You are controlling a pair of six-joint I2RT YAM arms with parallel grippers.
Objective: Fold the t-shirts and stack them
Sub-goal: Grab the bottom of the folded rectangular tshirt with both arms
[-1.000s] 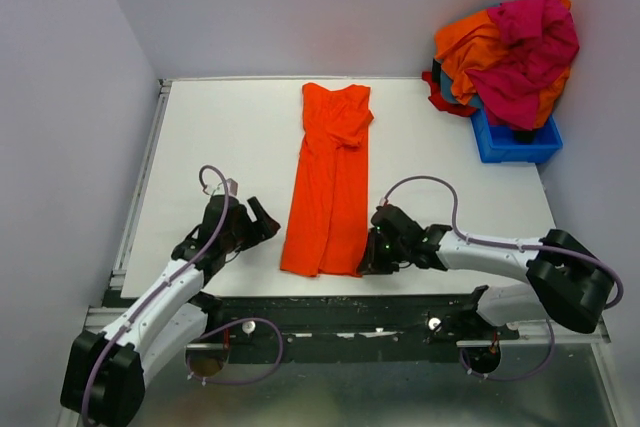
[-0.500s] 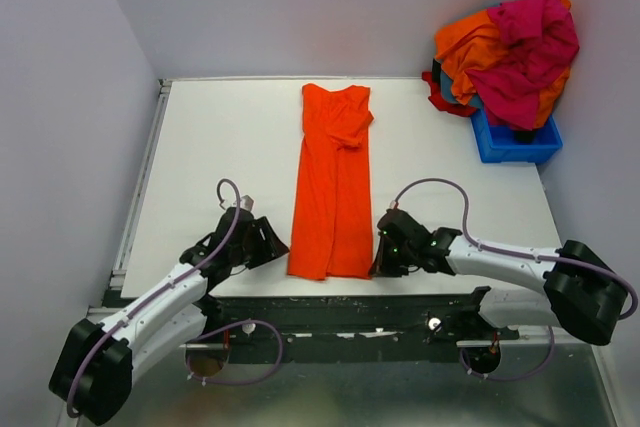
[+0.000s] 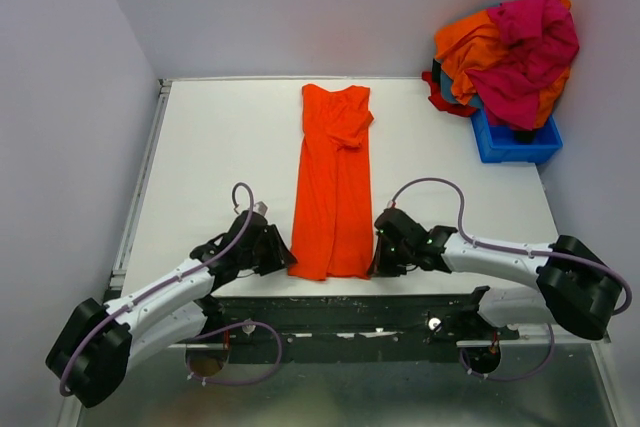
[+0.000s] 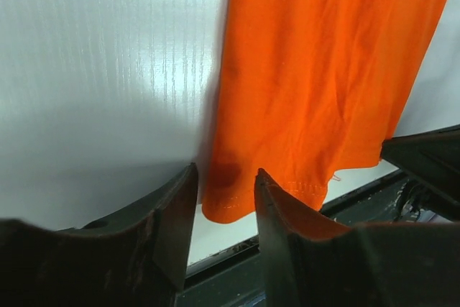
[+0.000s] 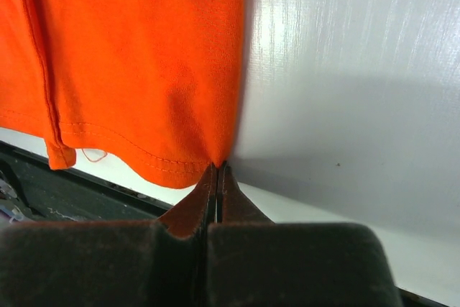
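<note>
A bright orange t-shirt (image 3: 333,187) lies on the white table (image 3: 215,147) as a long narrow strip, collar end far, hem near the front edge. My left gripper (image 3: 283,259) sits at the hem's left corner. In the left wrist view its jaws (image 4: 225,172) stand apart, with the corner of the orange t-shirt (image 4: 316,70) between them and untouched. My right gripper (image 3: 378,259) is at the hem's right corner. In the right wrist view it (image 5: 218,165) is shut, its tips pinching the edge of the orange t-shirt (image 5: 129,55).
A blue bin (image 3: 515,144) stands at the back right, heaped with crumpled t-shirts (image 3: 515,42) in magenta-pink, orange and red. The table's dark front rail (image 3: 350,309) runs just below the hem. White walls close in the left and far sides.
My left gripper has slid right up to the hem's left corner and its jaws have narrowed. My right gripper has shut on the right corner. The hem has shifted slightly right.
</note>
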